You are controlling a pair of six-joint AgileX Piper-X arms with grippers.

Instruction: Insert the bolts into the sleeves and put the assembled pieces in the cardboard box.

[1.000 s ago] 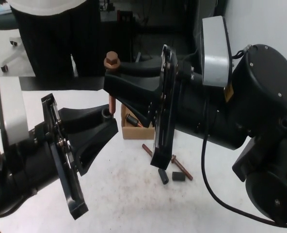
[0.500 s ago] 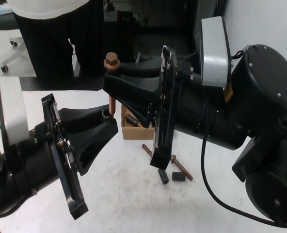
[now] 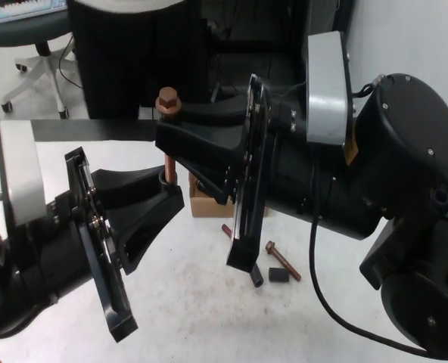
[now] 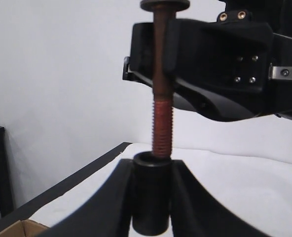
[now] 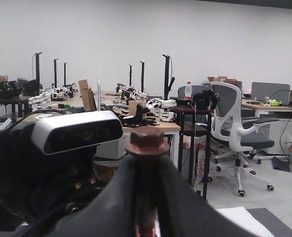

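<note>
Above the tabletop (image 3: 194, 295), the bolt (image 4: 162, 98) stands upright, threaded tip at the mouth of the sleeve (image 4: 151, 197); right fingers (image 4: 210, 64) clench the bolt, left fingers (image 4: 101, 212) grasp the sleeve. 2 loose sleeves (image 3: 278, 275) lie near the cardboard box (image 3: 205, 206).

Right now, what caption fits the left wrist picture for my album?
Right fingers hold a bolt upright, its threaded tip at the mouth of the sleeve in the left fingers.

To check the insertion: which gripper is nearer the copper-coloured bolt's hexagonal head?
Right. The right gripper clamps the copper-coloured bolt just under its head; the left gripper holds the black cylindrical sleeve at its threaded tip.
</note>
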